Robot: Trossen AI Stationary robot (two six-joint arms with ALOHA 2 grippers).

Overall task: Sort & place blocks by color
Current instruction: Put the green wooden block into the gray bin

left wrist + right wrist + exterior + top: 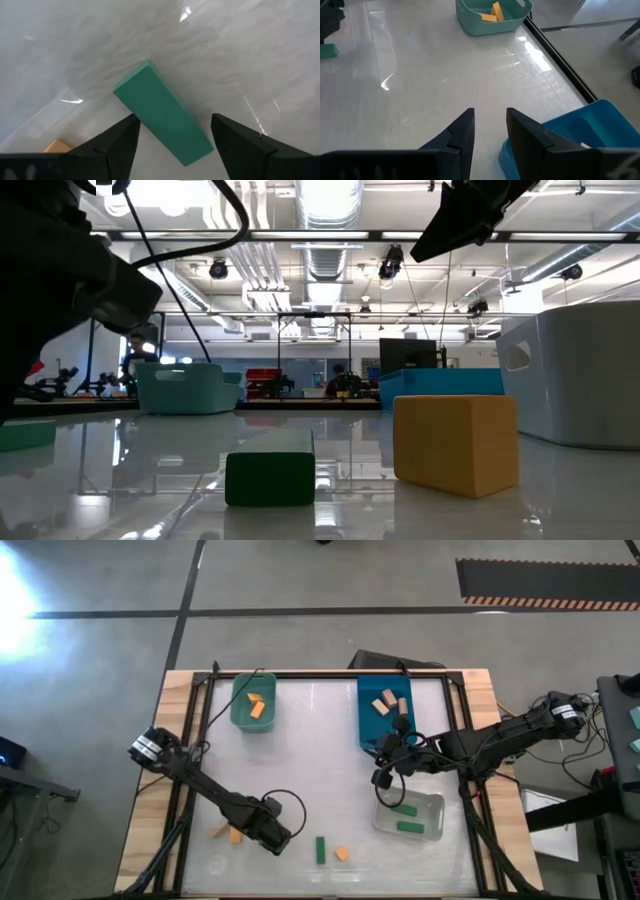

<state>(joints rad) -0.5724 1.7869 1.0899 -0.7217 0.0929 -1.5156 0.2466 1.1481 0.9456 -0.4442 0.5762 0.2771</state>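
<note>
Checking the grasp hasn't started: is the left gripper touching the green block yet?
Apart. Left wrist view: left gripper open, green block lying between its fingers with table visible on both sides.

Green block (162, 121) partly behind claw

Grey concrete floor (330, 580) with dark seams surrounds the wooden-edged table (142, 800); a hazard-striped mat (545, 582) lies beyond (ceiling ducts (325, 255), bright lights overhead).
</note>
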